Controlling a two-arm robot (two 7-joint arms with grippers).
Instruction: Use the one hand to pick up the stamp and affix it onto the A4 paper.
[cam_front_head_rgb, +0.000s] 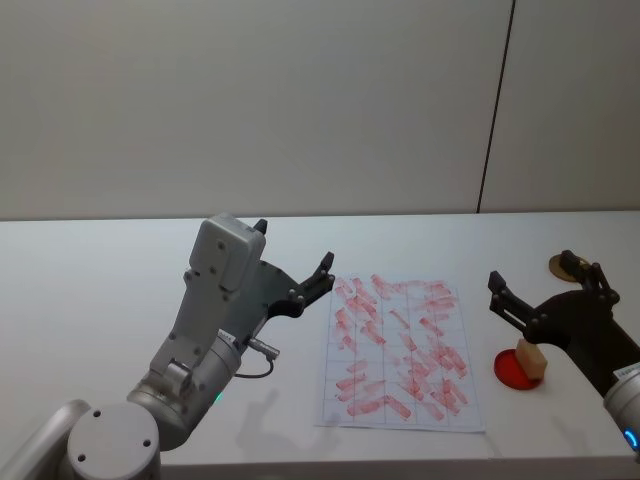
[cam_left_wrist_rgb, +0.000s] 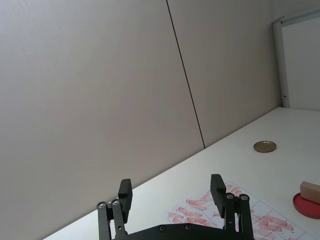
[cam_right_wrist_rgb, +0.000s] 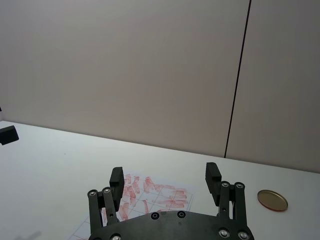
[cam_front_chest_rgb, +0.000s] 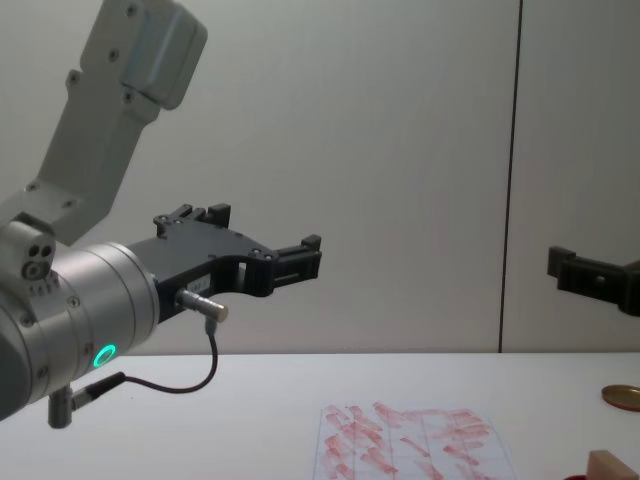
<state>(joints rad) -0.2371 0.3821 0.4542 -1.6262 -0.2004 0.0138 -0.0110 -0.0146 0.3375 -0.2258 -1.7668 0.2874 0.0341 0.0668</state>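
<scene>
Tan wooden stamp (cam_front_head_rgb: 531, 360) (a rectangular block) rests on round red pad (cam_front_head_rgb: 506, 369).

Left end effector (cam_front_head_rgb: 295, 245) and right end effector (cam_front_head_rgb: 532, 270) both hover raised, jaws spread wide

Brass disc (cam_right_wrist_rgb: 272, 200), red pad (cam_front_head_rgb: 506, 369) on white table (cam_front_head_rgb: 100, 300).

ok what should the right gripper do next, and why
Probably lower the open right gripper onto the small tan wooden block stamp, ungrasped on the round red pad right of the red-marked white paper; the left gripper idles left of it.
</scene>
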